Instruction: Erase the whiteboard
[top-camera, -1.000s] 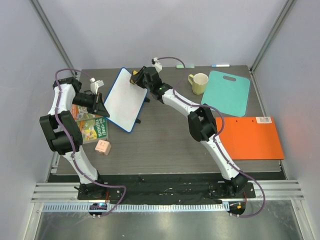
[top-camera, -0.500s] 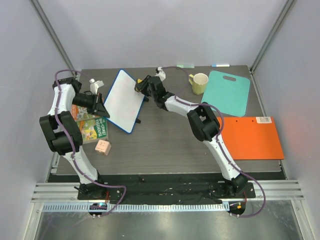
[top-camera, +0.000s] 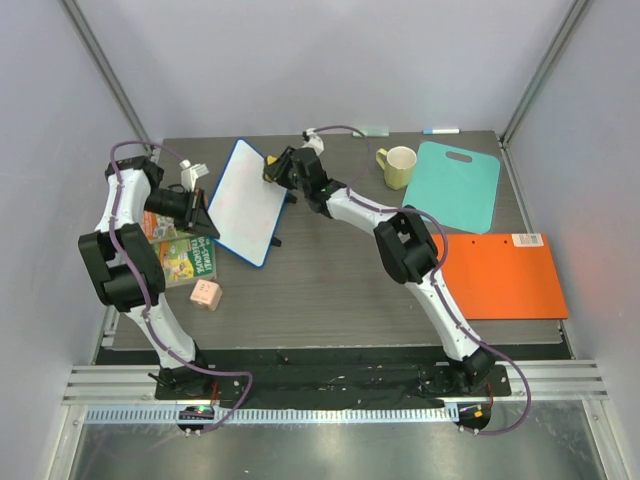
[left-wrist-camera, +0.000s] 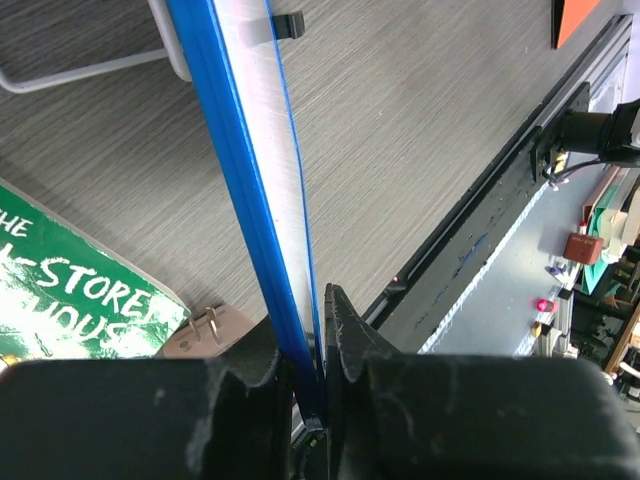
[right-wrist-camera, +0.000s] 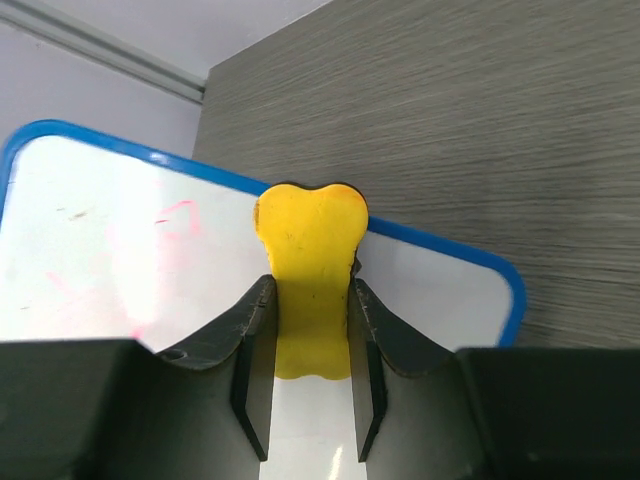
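Note:
The whiteboard (top-camera: 243, 200), white with a blue rim, is held tilted at the table's back left. My left gripper (top-camera: 204, 214) is shut on its left edge; the left wrist view shows the blue rim (left-wrist-camera: 238, 180) clamped between the jaws. My right gripper (top-camera: 273, 167) is shut on a yellow eraser (right-wrist-camera: 310, 275) and presses it against the board's upper right rim. In the right wrist view the board (right-wrist-camera: 130, 270) carries faint pink marks (right-wrist-camera: 175, 215) left of the eraser.
A green book (top-camera: 183, 255) and a small pink block (top-camera: 206, 294) lie under and beside the left arm. A yellow-green mug (top-camera: 398, 166), a teal cutting board (top-camera: 458, 185) and an orange folder (top-camera: 500, 275) lie to the right.
My right gripper with the eraser swept down and right along the board's top edge, then back up toward the corner. The left gripper and board have barely moved.

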